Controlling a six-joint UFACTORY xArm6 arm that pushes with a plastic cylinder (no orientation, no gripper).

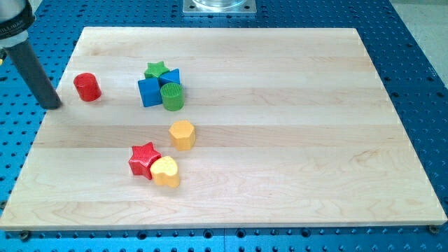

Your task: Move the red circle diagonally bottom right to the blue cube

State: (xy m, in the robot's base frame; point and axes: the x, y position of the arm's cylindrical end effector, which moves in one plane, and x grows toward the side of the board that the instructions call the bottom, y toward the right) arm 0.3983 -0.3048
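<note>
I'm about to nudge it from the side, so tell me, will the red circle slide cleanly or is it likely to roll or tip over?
The red circle stands upright on a flat end and looks squat, so it will probably slide rather than tip. Its round side may slip off my tip if pushed off-centre. The wooden board looks smooth, so little drag seems likely.

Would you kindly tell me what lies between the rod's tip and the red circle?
Nothing: in the camera view, only bare board separates my tip from the red circle.
</note>
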